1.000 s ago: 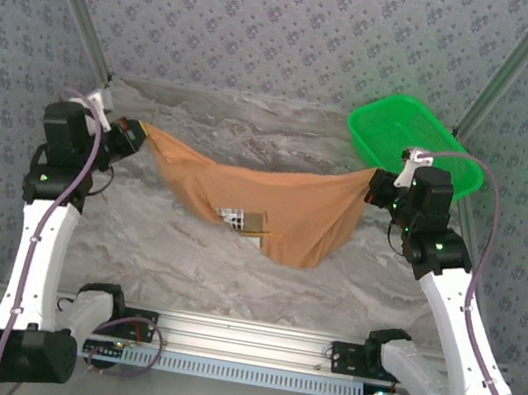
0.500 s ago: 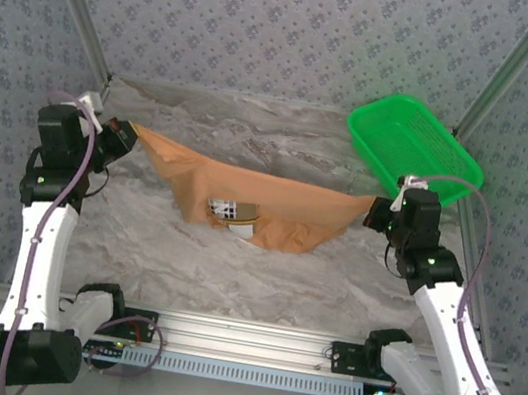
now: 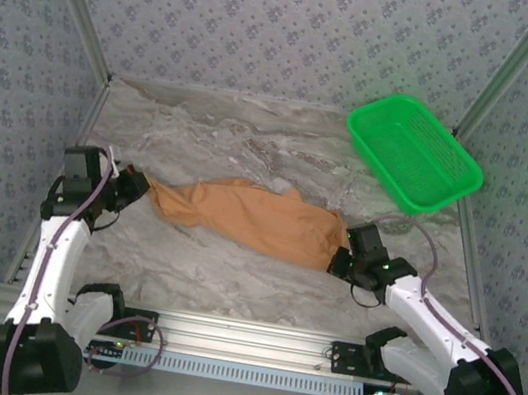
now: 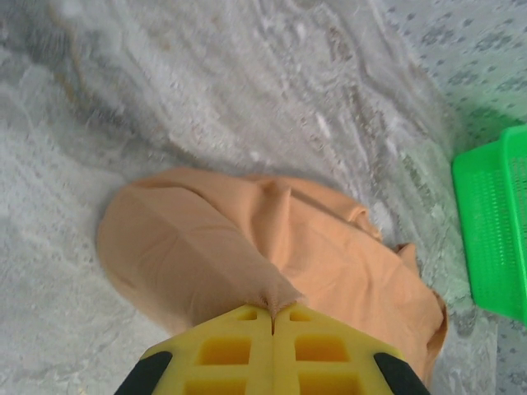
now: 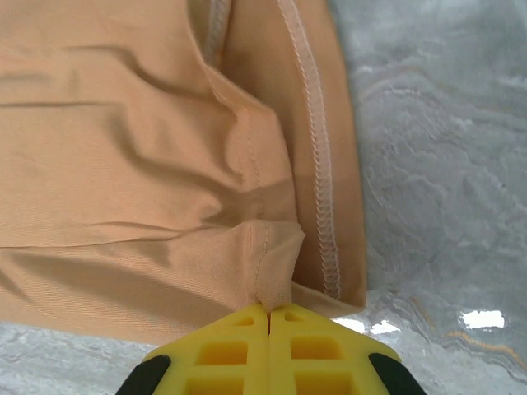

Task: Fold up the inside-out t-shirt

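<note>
Inside-out t-shirt [image 3: 245, 217] lies bunched, long axis left-to-right across table [image 3: 252, 145].

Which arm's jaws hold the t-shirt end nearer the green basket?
The right arm's jaws, pinching the orange-tan cloth t-shirt's end nearest the green plastic mesh basket.

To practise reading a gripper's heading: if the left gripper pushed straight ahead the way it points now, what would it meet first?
The t-shirt: the left gripper is shut on its edge, and the bunched cloth lies directly ahead. The green basket looks off that line.
</note>
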Motion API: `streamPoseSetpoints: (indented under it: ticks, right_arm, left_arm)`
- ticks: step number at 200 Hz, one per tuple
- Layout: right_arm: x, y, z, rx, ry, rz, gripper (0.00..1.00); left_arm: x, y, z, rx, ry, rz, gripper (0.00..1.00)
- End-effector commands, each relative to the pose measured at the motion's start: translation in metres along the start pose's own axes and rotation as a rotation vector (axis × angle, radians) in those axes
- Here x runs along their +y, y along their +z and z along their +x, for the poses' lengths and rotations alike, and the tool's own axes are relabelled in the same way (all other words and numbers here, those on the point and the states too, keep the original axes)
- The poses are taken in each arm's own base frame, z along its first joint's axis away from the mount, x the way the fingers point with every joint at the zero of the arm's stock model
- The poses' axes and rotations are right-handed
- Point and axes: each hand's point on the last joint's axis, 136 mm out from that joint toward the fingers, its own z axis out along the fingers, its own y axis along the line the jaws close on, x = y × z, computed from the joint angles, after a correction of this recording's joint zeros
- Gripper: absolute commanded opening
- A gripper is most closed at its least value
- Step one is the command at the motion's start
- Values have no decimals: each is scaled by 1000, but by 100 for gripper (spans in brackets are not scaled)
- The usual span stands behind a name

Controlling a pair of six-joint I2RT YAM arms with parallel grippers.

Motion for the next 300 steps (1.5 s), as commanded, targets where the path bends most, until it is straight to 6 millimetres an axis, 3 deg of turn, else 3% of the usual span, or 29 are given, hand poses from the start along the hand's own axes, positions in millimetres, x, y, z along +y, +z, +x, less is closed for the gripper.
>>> streamPoseSetpoints:
  ticks: [1,22,63,104,140,174,217,256,300]
  right_arm:
    - [-11,0,6,10,62,55,0]
    - [-11,-8,9,23,62,57,14]
    - [-8,-25,-12,-12,-26,73,36]
    - [11,-8,-33,52,-95,7,44]
    - [8,15,-26,146,-138,27,47]
    - [11,31,-23,175,-152,11,43]
    - [16,29,-20,175,-173,5,17]
    - [16,11,-24,136,-194,-4,0]
    - [21,-30,-46,-18,-220,-46,0]
  left_arm:
    - [4,-2,10,20,-4,5,0]
    - [10,4,17,40,-13,1,0]
    - [11,8,19,56,-15,10,0]
    - [4,5,13,40,3,26,0]
    - [-1,4,7,29,17,35,0]
    - [-3,5,5,35,20,41,0]
    - [-4,5,3,33,30,41,0]
    - [-6,4,1,29,34,43,0]
    - [-12,-1,-12,-14,48,36,0]
